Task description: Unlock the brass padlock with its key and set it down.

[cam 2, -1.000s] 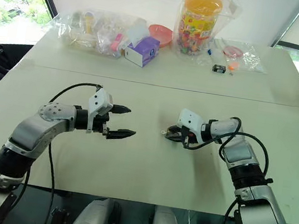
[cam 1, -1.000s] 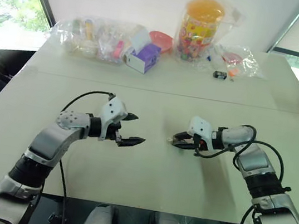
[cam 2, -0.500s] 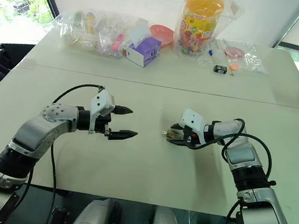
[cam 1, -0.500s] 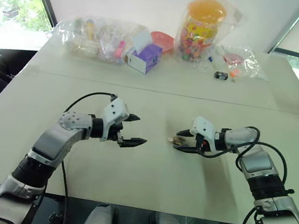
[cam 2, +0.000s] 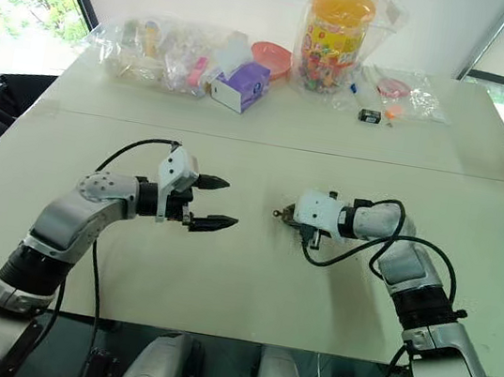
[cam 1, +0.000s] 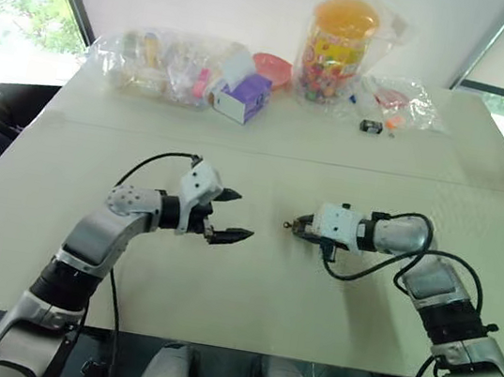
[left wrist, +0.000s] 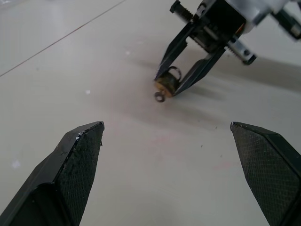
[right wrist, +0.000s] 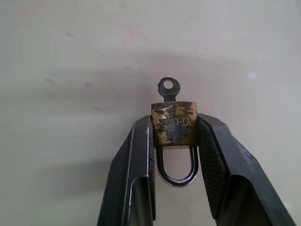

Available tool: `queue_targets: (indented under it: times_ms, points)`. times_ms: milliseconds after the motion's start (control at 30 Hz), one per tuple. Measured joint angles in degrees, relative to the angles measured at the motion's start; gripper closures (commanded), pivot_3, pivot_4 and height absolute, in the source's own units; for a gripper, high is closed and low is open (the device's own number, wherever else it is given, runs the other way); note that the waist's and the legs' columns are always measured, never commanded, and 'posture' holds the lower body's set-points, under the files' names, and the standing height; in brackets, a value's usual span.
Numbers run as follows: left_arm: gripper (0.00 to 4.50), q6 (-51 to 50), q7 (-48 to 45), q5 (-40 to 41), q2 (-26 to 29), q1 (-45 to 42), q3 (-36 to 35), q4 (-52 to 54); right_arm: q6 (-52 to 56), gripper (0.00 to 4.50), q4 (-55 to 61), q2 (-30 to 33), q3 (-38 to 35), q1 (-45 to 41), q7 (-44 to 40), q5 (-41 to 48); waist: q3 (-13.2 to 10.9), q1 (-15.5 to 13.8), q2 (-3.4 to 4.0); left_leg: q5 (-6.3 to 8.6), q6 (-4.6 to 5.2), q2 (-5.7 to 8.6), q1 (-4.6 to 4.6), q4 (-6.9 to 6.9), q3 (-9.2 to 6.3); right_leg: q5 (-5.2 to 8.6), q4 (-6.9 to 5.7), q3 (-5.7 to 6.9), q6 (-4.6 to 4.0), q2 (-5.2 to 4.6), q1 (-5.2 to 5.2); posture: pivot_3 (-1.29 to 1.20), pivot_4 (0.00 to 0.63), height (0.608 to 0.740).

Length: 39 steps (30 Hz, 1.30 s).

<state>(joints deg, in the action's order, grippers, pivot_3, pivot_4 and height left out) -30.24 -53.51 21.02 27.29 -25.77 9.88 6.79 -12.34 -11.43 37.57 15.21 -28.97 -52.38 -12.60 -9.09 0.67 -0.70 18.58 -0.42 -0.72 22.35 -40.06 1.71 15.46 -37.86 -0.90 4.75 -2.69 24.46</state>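
1. Gripping the brass padlock [right wrist: 174, 123] by its body, the right gripper [right wrist: 174, 134] holds it just above the table [cam 1: 246, 292], key [right wrist: 168, 88] sticking out toward the other arm.
2. Left gripper [left wrist: 167, 141] is spread wide, empty, facing the key but well apart.
3. Shackle looks seated, though it's hard to be sure, so I'd say turning and setting down remain.
4. Plenty of bare tabletop around; bagged clutter [cam 1: 162, 63] sits far back.
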Motion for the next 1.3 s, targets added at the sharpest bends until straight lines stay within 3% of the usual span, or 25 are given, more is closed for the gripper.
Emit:
queue_targets:
  times_ms: [167, 433, 533, 667, 1167, 1267, 1300]
  points:
    - [0.0, -4.3, 0.3, 4.0, -2.3, -4.2, -2.0, -1.1, -5.7, 3.82, 15.2, 0.0, -0.3, 2.3, 4.7, -2.7, 0.0, 0.1, 0.0, -0.02, -0.03, -0.05, 0.03, 0.0, 0.0, 0.0, -0.03, 0.0, 0.0, 0.09, 0.06, 0.0, 0.15, 0.735]
    - [0.0, -5.8, -0.1, 5.8, -2.5, -4.6, -2.7, -1.7, -4.9, 3.82, 21.5, 0.7, -0.3, 4.6, 6.4, -4.1, 0.0, 0.0, -0.02, -0.02, -0.03, -0.02, 0.01, -0.01, -0.01, 0.0, -0.01, 0.0, 0.0, 0.1, 0.01, 0.0, 0.15, 0.735]
    - [0.9, -5.7, -0.6, 5.8, -2.5, -4.6, -2.7, -1.8, -4.7, 3.82, 21.5, 1.0, -0.4, 5.1, 6.8, -4.1, 0.0, 0.0, -0.02, -0.02, -0.03, -0.02, 0.0, -0.01, 0.0, 0.0, 0.0, 0.0, 0.0, 0.1, 0.01, 0.0, 0.15, 0.735]
    - [2.89, -5.5, -1.3, 5.7, -2.5, -4.6, -2.5, -2.1, -4.2, 3.82, 21.5, 1.1, -0.4, 5.2, 6.8, -4.1, 0.0, 0.0, -0.02, -0.02, -0.02, -0.02, 0.01, -0.01, 0.0, 0.0, 0.0, 0.0, 0.0, 0.12, 0.01, 0.0, 0.15, 0.735]
    - [2.89, -5.5, -1.5, 5.5, -3.0, -4.6, -1.5, -2.2, -4.2, 3.82, 21.5, 1.5, -0.4, 4.1, 6.8, -4.2, 0.0, 0.0, -0.02, -0.02, -0.02, -0.02, 0.01, -0.01, 0.0, 0.0, 0.0, 0.0, 0.0, 0.12, 0.01, 0.0, 0.15, 0.735]
    - [3.73, -5.5, -1.7, 5.5, -3.0, -4.6, -1.5, -2.2, -4.2, 3.82, 21.5, 1.7, -0.4, 4.1, 6.8, -4.2, 0.0, 0.0, -0.02, -0.02, -0.02, -0.02, 0.01, -0.01, 0.0, 0.0, 0.0, 0.0, 0.0, 0.12, 0.01, 0.0, 0.15, 0.735]
    - [4.21, -5.5, -1.8, 5.5, -3.0, -4.6, -1.5, -2.2, -4.2, 3.82, 21.5, 1.8, -0.4, 4.1, 6.8, -4.2, 0.0, 0.0, -0.02, -0.02, -0.02, -0.02, 0.01, -0.01, 0.0, 0.0, 0.0, 0.0, 0.0, 0.12, 0.01, 0.0, 0.15, 0.735]
